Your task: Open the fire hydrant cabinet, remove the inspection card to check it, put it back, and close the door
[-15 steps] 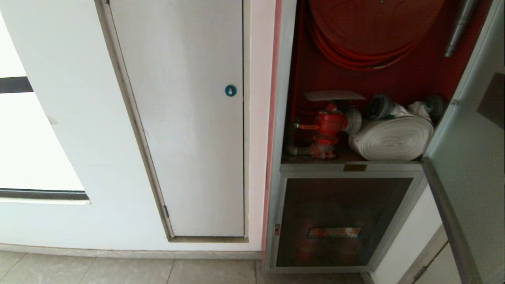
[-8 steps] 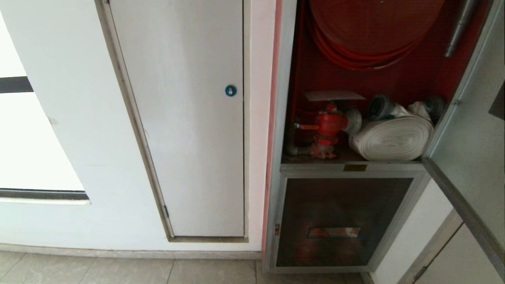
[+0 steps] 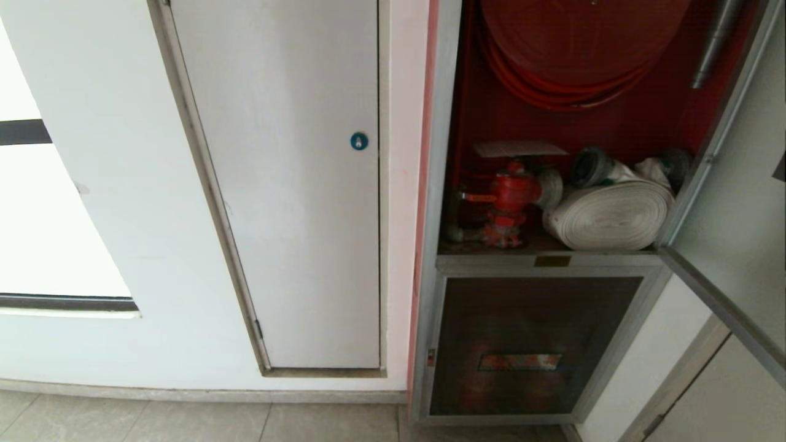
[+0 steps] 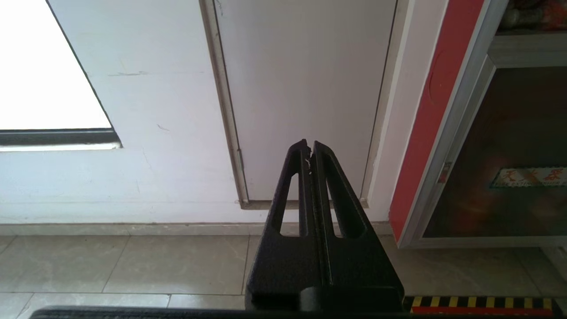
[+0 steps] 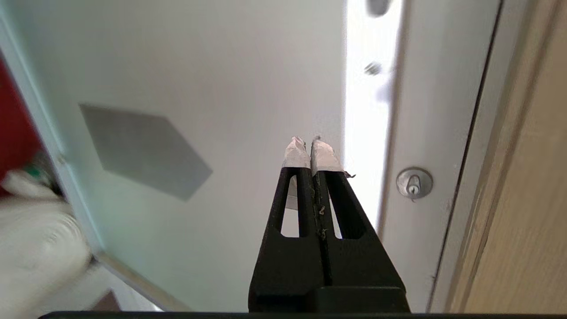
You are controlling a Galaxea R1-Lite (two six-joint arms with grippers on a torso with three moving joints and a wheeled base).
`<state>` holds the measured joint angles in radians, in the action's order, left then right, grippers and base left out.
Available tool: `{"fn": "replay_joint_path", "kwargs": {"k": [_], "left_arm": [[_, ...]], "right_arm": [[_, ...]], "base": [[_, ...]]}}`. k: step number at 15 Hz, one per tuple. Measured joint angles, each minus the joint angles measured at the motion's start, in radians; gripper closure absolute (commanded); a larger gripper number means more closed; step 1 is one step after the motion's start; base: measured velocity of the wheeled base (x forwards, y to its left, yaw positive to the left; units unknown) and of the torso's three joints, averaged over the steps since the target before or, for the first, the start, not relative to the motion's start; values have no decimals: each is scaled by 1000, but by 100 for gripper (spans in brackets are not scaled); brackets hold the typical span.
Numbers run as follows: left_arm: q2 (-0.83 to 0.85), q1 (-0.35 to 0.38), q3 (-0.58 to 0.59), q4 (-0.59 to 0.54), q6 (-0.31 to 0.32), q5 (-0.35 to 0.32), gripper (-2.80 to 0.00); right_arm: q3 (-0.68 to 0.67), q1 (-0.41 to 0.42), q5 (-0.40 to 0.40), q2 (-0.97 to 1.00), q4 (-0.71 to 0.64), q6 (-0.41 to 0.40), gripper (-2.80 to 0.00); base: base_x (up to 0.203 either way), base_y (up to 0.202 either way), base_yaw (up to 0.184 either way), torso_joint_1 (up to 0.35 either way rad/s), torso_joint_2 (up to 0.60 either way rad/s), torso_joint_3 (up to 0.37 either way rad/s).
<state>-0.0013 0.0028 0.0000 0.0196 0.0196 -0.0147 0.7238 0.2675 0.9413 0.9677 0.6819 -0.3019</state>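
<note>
The cabinet (image 3: 437,184) fills the right half of the head view, its door (image 3: 737,202) swung open along the right edge of the frame, so the red interior shows. At the top right a red hose (image 3: 571,67) is coiled on a reel, with a metal nozzle (image 3: 715,43) leaning in the corner beside it. Below, on the shelf, a red valve (image 3: 513,193) stands at centre right, and a rolled white hose (image 3: 608,215) lies just to its right, touching the valve's outlet side. A flat whitish sheet (image 3: 519,148) rests on top of the valve; whether it is the card cannot be told. Under the shelf sits a lower dark glass panel (image 3: 528,344), shut. Left of the cabinet, at frame centre, is a plain white door (image 3: 288,184) with a blue lock (image 3: 359,141). Neither arm appears in the head view. In the left wrist view the left gripper (image 4: 310,148) has its fingers together, empty, pointing at the foot of the white door above a tiled floor (image 4: 133,261). In the right wrist view the right gripper (image 5: 310,146), its taped tips pressed together with nothing between them, points at the pale inner face of the open door (image 5: 177,88), near that door's outer edge; a silver lock (image 5: 414,184) on another door lies to the right of the tips.
</note>
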Motion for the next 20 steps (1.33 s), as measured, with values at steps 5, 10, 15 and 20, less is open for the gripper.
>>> {"fn": "replay_joint_path", "kwargs": {"k": [5,10,15,20], "left_arm": [[0,0,0,0,0,1,0],[0,0,0,0,0,0,0],[0,0,0,0,0,1,0],[0,0,0,0,0,0,0]], "right_arm": [[-4,167,-79,99,2,20,0],[-7,270,-179,183,4,105,0],[-55,121,-300,216,0,169,0],[-132,46,-466,222,-1,226,0]], "base": [[0,0,0,0,0,0],[0,0,0,0,0,0],[0,0,0,0,0,0],[0,0,0,0,0,0]]}}
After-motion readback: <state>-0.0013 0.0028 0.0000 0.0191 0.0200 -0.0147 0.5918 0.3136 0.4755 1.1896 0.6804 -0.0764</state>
